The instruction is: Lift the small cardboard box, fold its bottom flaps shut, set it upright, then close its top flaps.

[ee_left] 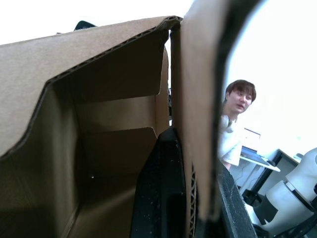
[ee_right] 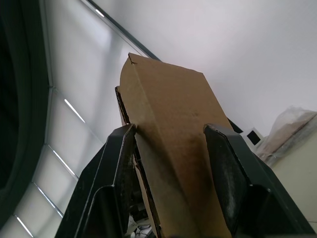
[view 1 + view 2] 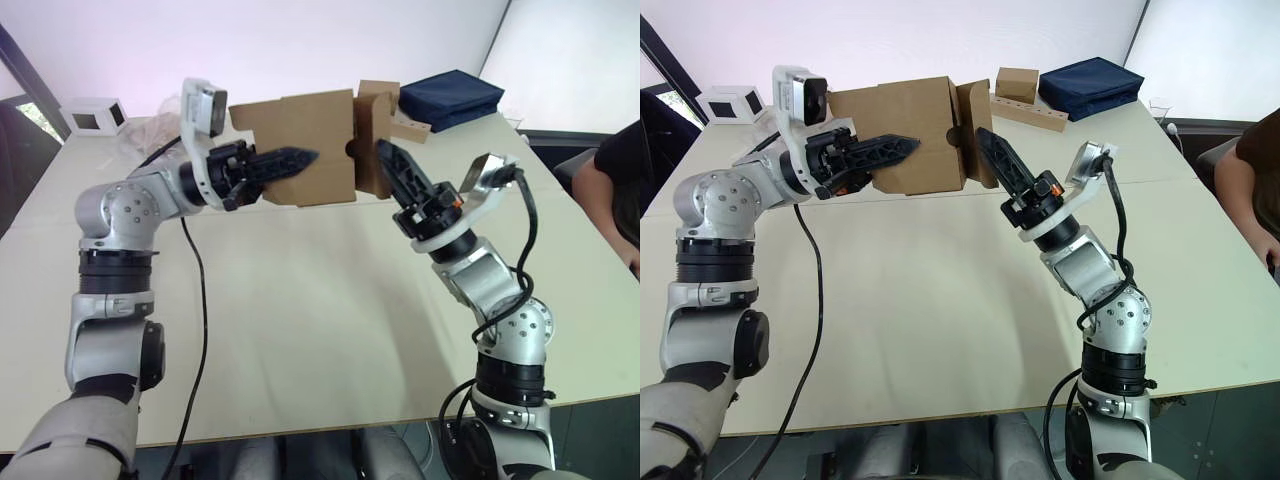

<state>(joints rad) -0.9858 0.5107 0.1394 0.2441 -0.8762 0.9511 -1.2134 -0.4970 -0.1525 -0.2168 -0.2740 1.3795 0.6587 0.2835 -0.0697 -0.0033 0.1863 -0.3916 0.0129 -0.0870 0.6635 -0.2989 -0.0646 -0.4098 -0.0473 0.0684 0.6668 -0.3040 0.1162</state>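
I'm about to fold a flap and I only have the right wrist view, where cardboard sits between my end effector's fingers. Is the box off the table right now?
Observer: Yes. The box is in the air above the table, with its ends facing sideways.
Operator: What's holding it up?
Observer: The left end effector grips one wall, with one finger inside the box and the other outside.
Operator: Anything on the table behind it?
Observer: A dark blue bag lies near the far edge.
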